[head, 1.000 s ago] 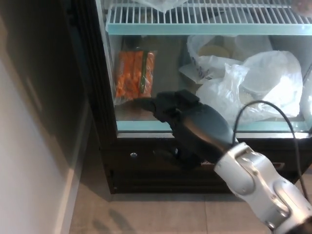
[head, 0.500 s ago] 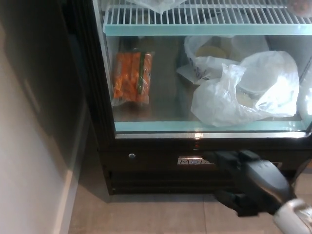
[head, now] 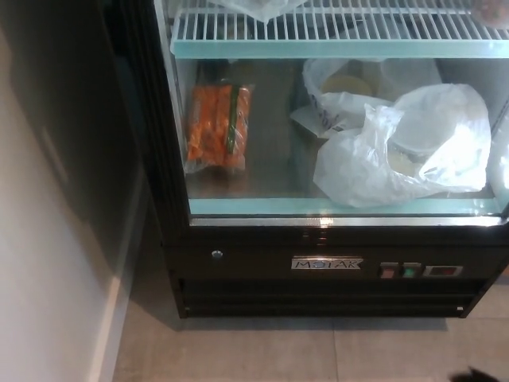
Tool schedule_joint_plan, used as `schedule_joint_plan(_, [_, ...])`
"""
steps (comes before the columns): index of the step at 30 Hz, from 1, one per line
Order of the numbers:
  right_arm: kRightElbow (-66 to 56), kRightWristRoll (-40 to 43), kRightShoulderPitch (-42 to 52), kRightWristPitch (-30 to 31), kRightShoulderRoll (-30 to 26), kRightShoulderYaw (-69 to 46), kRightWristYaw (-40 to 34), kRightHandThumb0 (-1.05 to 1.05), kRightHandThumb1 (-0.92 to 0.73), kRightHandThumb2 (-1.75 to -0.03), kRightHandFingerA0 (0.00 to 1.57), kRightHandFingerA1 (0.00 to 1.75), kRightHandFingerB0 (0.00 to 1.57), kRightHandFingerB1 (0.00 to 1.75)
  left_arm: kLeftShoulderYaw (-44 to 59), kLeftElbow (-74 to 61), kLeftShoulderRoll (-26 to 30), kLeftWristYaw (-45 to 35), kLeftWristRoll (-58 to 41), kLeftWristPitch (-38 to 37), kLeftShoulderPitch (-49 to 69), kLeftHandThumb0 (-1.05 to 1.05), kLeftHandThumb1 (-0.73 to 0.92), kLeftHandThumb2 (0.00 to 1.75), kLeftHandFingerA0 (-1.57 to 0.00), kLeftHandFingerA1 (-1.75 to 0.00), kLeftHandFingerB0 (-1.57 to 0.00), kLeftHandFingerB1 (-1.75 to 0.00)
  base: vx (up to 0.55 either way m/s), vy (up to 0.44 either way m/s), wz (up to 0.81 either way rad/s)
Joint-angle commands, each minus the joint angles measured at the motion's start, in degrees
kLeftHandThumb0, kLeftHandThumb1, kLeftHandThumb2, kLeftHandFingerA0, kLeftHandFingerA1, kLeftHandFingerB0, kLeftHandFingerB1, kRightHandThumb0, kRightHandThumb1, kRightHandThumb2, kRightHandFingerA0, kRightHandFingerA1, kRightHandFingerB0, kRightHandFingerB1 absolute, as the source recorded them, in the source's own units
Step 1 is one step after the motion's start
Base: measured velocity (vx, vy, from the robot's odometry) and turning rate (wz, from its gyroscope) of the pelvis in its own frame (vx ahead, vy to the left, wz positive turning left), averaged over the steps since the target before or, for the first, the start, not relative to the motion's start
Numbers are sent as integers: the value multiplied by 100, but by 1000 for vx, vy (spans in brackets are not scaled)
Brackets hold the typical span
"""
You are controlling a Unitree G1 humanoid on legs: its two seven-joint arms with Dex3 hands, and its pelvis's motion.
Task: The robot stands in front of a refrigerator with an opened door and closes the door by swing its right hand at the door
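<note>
The refrigerator (head: 326,267) fills the head view, with a black base, a nameplate and small buttons low on its front. Its lit inside shows: a white wire shelf (head: 334,28), a bag of carrots (head: 216,127) on the lower shelf, and white plastic bags (head: 406,147) to the right. A dark panel (head: 71,119) stands left of the black frame; I cannot tell whether it is the door. Only a dark sliver of my right hand (head: 477,376) shows at the bottom right edge. My left hand is out of the picture.
A pale wall (head: 48,302) runs down the left side. Grey floor tiles (head: 262,350) lie in front of the refrigerator's base.
My right arm and hand have dropped from in front of the lower shelf, down and to the right, almost out of the picture. The view has barely shifted.
</note>
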Motion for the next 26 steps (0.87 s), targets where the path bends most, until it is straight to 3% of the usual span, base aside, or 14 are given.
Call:
schedule_joint_plan(1, [1247,1479,-131,747,-85,-1228,315,-74,-64,-98,31,47,25,44,-90,13,22,-90,143,86,-336,-46,79,63,-29,-44,-27,-37,0,0,0])
schedule_joint_plan(3, [1338,1612,-140,839,-115,-1479,471,-75,-64,-98,30,48,24,44,-124,37,-5,-81,163,104,-393,-47,79,63,-29,-43,-27,-37,0,0,0])
schedule_joint_plan(4, [1379,1638,-92,853,-141,-1586,557,-67,-74,-66,37,34,35,33,-140,44,-19,-98,159,72,-391,-48,79,63,-30,-45,-27,-37,0,0,0])
schedule_joint_plan(10, [1477,1582,-47,898,-122,-1715,827,-60,-75,-63,37,34,38,33,-160,70,13,-128,115,-9,-353,-48,79,63,-30,-46,-27,-38,0,0,0])
schedule_joint_plan(11, [1494,1555,-76,977,-117,-1677,964,-63,-63,-98,35,52,24,45,-147,74,28,-139,98,5,-348,-48,79,63,-30,-44,-26,-37,0,0,0])
schedule_joint_plan(19, [1515,1484,-203,1251,-85,-1378,1276,-61,-62,-99,39,55,25,46,-87,68,116,-122,62,40,-237,-49,79,63,-30,-42,-27,-36,0,0,0])
schedule_joint_plan(20, [1512,1472,-223,1269,-84,-1330,1285,-64,-71,-66,43,39,36,34,-85,60,118,-102,63,55,-234,-48,79,63,-30,-42,-27,-36,0,0,0])
schedule_joint_plan(23, [1507,1442,-296,1322,-76,-1165,1291,-63,-72,-66,43,38,35,34,-80,38,144,-81,65,63,-242,-48,80,63,-30,-42,-27,-36,0,0,0])
schedule_joint_plan(24, [1509,1434,-346,1338,-62,-1117,1306,-57,-61,-99,40,55,24,47,-63,34,167,-96,50,65,-252,-48,79,63,-30,-42,-27,-36,0,0,0])
schedule_joint_plan(26, [1510,1443,-366,1339,-58,-1102,1317,-57,-61,-99,40,55,24,47,-50,33,176,-110,37,71,-257,-48,79,63,-30,-42,-27,-36,0,0,0])
